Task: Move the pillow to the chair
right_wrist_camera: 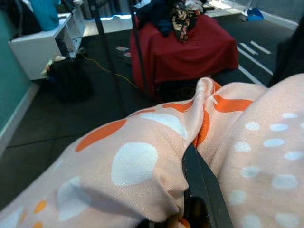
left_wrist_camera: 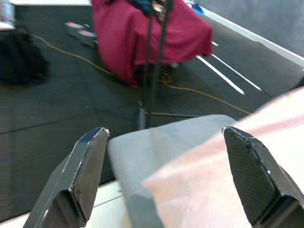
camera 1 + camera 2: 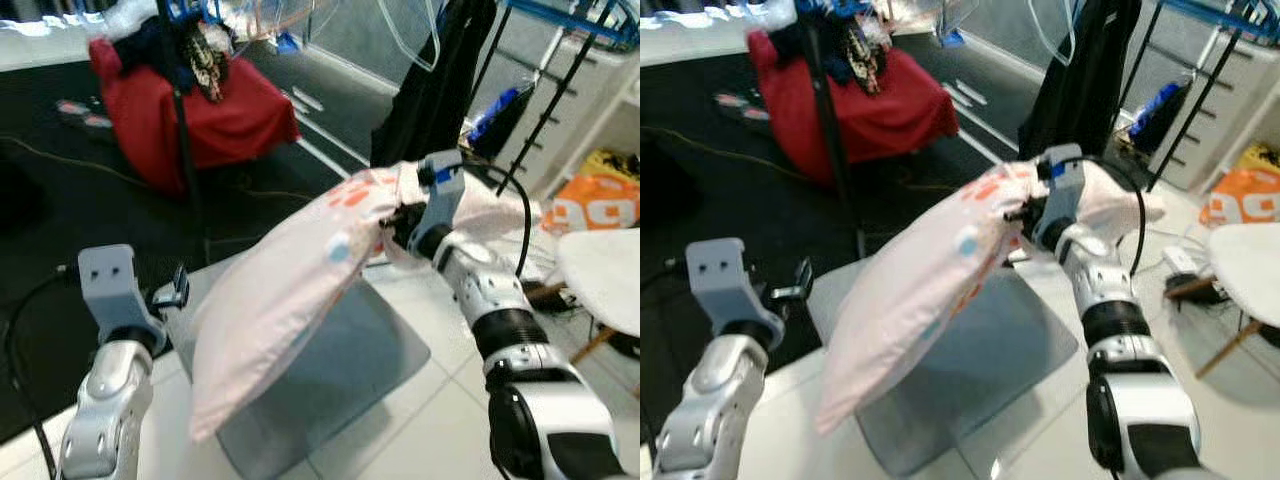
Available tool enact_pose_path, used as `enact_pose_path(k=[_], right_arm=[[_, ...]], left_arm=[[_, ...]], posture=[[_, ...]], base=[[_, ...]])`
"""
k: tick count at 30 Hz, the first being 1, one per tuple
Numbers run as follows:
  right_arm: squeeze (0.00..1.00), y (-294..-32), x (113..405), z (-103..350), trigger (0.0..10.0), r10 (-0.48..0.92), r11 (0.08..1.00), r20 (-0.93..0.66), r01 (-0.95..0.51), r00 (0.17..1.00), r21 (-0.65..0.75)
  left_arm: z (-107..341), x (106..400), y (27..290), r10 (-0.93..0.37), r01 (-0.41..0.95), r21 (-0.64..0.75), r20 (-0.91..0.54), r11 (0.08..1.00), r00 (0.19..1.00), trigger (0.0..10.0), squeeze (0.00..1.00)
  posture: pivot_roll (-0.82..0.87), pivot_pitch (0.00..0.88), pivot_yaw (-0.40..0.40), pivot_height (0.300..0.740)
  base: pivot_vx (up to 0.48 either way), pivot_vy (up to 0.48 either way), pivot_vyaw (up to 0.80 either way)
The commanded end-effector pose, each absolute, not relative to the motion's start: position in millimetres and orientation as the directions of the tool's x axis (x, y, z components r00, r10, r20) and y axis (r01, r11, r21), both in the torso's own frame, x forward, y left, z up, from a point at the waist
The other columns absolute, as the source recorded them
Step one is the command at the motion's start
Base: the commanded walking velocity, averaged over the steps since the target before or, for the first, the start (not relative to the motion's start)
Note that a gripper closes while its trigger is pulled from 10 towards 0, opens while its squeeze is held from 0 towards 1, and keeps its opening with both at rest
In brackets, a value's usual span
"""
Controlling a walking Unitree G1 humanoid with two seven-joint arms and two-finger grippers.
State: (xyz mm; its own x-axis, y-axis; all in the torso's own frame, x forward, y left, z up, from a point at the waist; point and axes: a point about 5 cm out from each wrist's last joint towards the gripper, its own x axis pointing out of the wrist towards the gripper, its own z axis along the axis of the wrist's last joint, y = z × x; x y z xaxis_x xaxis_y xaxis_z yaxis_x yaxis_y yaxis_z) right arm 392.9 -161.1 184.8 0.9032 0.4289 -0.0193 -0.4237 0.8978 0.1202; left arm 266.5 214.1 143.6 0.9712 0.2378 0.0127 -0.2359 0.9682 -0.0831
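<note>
At frame centre we see the right tool (image 3: pixel 398 222) pinching a bunched fold partway along the pillow (image 3: pixel 290 290), a soft, pale pink fabric case printed with white and orange dots; its slack body droops diagonally toward the lower left, above a flat grey chair seat raised over glossy white floor tiles. At lower left, the left tool (image 2: pixel 166 171) stands wide apart, gripping nothing, just beside the pillow's lower end. A red-draped form (image 3: pixel 190 110) sits at upper left; a rounded white chair (image 3: pixel 605 275) at right edge.
</note>
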Motion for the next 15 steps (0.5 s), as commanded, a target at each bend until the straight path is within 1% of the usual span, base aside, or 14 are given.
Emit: enact_pose_path(k=[1,2,6,7,8,9,10,11,12,14,15], right_arm=[[0.00,-166,396,198,10.0,0.384,0.914,0.043,-0.386,0.922,0.123],[0.00,-169,396,195,10.0,0.323,0.940,0.062,-0.328,0.944,0.094],[0.00,-170,395,193,10.0,0.308,0.947,0.063,-0.312,0.949,0.070],[0.00,-169,393,187,10.0,0.339,0.937,0.040,-0.341,0.940,0.072],[0.00,-169,393,187,10.0,0.339,0.937,0.040,-0.341,0.940,0.072],[0.00,-165,389,179,10.0,0.398,0.910,0.026,-0.398,0.917,0.115],[0.00,-165,389,179,10.0,0.398,0.910,0.026,-0.398,0.917,0.115],[0.00,-160,384,172,10.0,0.455,0.880,0.016,-0.452,0.890,0.149],[0.00,-160,384,172,10.0,0.455,0.880,0.016,-0.452,0.890,0.149],[0.00,-154,379,166,10.0,0.516,0.837,0.021,-0.509,0.857,0.203],[0.00,-154,379,166,10.0,0.516,0.837,0.021,-0.509,0.857,0.203]], left_arm=[[146,267,213,0.234,-0.231,-0.074,0.027,0.970,0.972,10.0,0.00],[145,267,213,0.234,-0.233,-0.060,0.020,0.971,0.972,10.0,0.00],[144,267,213,0.235,-0.234,-0.054,0.016,0.971,0.972,10.0,0.00],[144,267,214,0.236,-0.235,-0.043,0.017,0.971,0.972,10.0,0.00],[144,267,214,0.236,-0.235,-0.043,0.017,0.971,0.972,10.0,0.00],[144,267,214,0.236,-0.235,-0.031,0.017,0.971,0.972,10.0,0.00],[144,267,214,0.236,-0.235,-0.031,0.017,0.971,0.972,10.0,0.00],[144,267,214,0.236,-0.236,-0.021,0.018,0.972,0.972,10.0,0.00],[144,267,214,0.236,-0.236,-0.021,0.018,0.972,0.972,10.0,0.00],[144,268,216,0.239,-0.239,-0.002,0.016,0.971,0.971,10.0,0.00],[144,268,216,0.239,-0.239,-0.002,0.016,0.971,0.971,10.0,0.00]], posture=[[-0.09,0.042,-0.130,0.740],[-0.09,0.042,-0.127,0.740],[-0.09,0.042,-0.127,0.740],[-0.09,0.042,-0.127,0.740],[-0.09,0.042,-0.127,0.740],[-0.08,0.039,-0.127,0.740],[-0.08,0.039,-0.127,0.740],[-0.08,0.039,-0.127,0.740],[-0.08,0.039,-0.127,0.740],[-0.08,0.031,-0.127,0.740],[-0.08,0.031,-0.127,0.740]], base=[[0.000,0.000,0.00],[0.000,0.000,0.00],[0.000,0.000,0.00],[0.000,0.000,0.00],[0.000,0.000,0.00],[0.000,0.000,0.00],[0.000,0.000,0.00],[0.000,0.000,0.00],[0.000,0.000,0.00],[0.000,0.000,0.71],[0.000,0.000,0.77]])
